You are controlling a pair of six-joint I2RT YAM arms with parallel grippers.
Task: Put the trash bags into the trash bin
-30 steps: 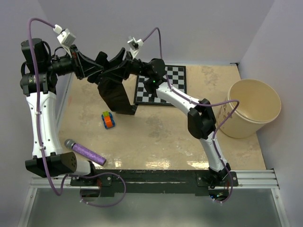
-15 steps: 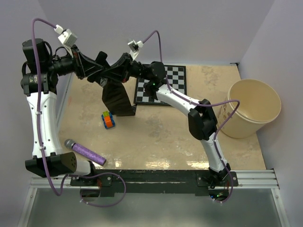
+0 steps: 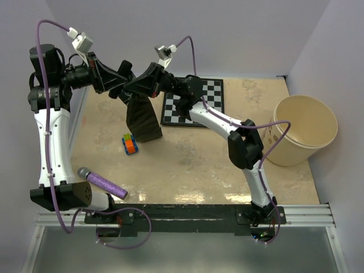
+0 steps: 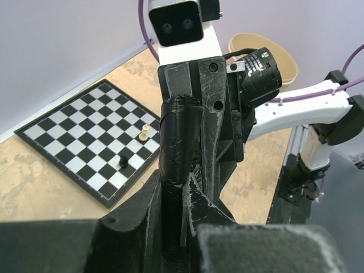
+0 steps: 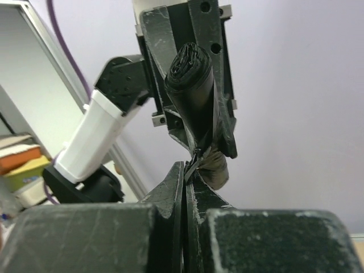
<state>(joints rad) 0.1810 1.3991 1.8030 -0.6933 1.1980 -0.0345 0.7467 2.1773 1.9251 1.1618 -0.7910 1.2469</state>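
1. Tabletop (image 3: 187,165): flat mottled beige surface that carries all the items below.
2. Trash bin (image 3: 290,153): large round cream-beige plastic bucket with tapered walls. It stands upright at the table's right edge, well apart from both grippers, and nothing shows inside it.
3. Chessboard (image 3: 213,91): square black-and-white board lying flat at the far centre, partly covered by the right arm.
4. Trash bag sheet (image 3: 142,116): thin, glossy, wrinkled black plastic film. It hangs in the air left of the chessboard, its top where the two grippers meet and its lower edge near the table. It is not in the bin.
5. Left gripper (image 4: 173,196): black, two-fingered, raised over the far left of the table and clenched around item 8.
6. Right gripper (image 5: 186,170): black, two-fingered, tip to tip with the left one. Its fingers are closed flat together and pinch the film just under the roll.
7. Purple textured microphone (image 3: 105,182): lies slantwise near the left arm's base.
8. Trash bag roll (image 5: 192,91): short, finger-thick roll of black film, held upright between the left fingers.
9. Multicoloured cube (image 3: 131,144): rests on the table just below the hanging sheet.
10. White chess piece (image 4: 145,132) and black chess piece (image 4: 123,161): upright on the board.
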